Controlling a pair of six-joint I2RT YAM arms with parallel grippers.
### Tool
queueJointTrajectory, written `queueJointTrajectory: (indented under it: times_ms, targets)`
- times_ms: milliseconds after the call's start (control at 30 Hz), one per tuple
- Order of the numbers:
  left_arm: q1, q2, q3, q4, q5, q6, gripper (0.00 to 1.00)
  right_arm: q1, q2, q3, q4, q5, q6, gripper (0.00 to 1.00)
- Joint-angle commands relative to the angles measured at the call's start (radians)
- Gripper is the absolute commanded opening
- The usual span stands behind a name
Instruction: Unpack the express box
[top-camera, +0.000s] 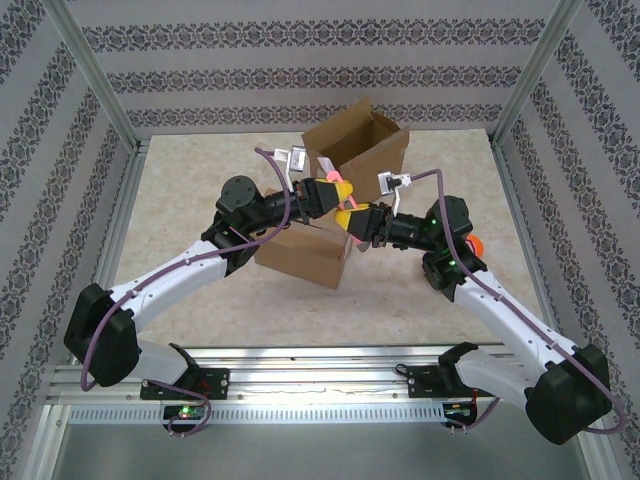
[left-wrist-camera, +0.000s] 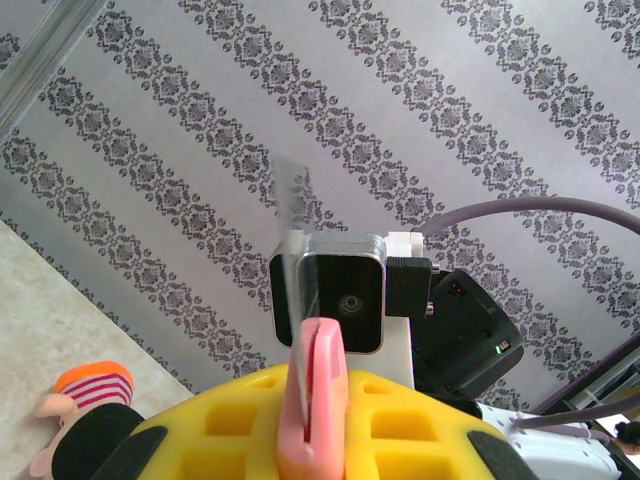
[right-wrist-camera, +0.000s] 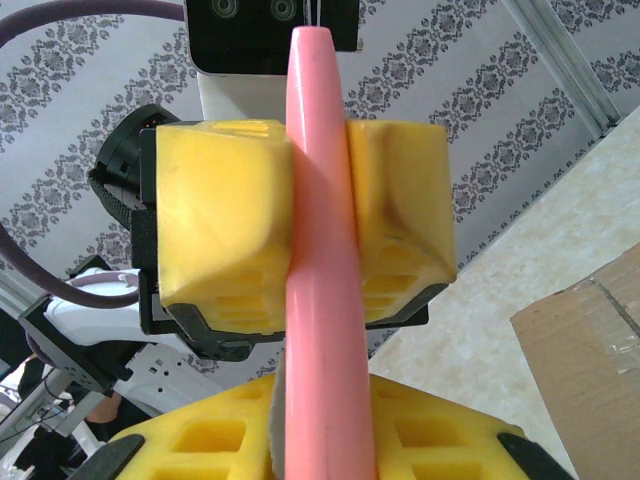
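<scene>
Express box (top-camera: 300, 255) is sitting in the middle of the table (top-camera: 170, 190), with its flaps standing open toward the far side. It is lying directly beneath both grippers, and neither set of fingers is touching the cardboard.

The left gripper (top-camera: 332, 193) is clamping a pink cutter (right-wrist-camera: 320, 250) by its handle, its yellow fingers (right-wrist-camera: 225, 220) pressing on both flat sides. The right gripper (top-camera: 353, 220) is meeting it from the right. Its own pads (right-wrist-camera: 200, 450) are straddling the end of the handle nearer the right arm but are not gripping it yet. So the step in hand is looking like a handover of the tool above the box.

Doing it well is depending on order. The right grip should be holding firmly before the left fingers are letting go, or the cutter may be dropping onto the box. The handle should be staying straight between the pads, since a skewed hold is making the later cut wander. A thin blade seems to be projecting past the left fingers, so it is worth keeping clear of the cables and the wrist cameras.
</scene>
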Motion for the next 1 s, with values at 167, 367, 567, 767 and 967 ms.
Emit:
queueJointTrajectory:
  times_ms: [167,367,567,767,967]
  targets:
    - [-0.003,-0.014,0.012,0.038,0.010,0.006,0.00,0.017,-0.035,-0.020,0.070,0.030,0.003,0.25]
    - [-0.003,-0.020,0.019,0.023,0.005,0.016,0.00,0.018,-0.077,-0.058,0.057,0.040,0.000,0.27]
    - [-0.003,-0.020,0.018,0.025,0.004,0.014,0.00,0.018,-0.083,-0.064,0.055,0.039,0.000,0.25]
    - [-0.003,-0.018,0.017,0.026,0.003,0.014,0.00,0.019,-0.085,-0.063,0.055,0.048,0.002,0.11]
    - [-0.003,-0.018,0.015,0.026,0.005,0.017,0.03,0.019,-0.081,-0.067,0.059,0.082,0.003,0.00]
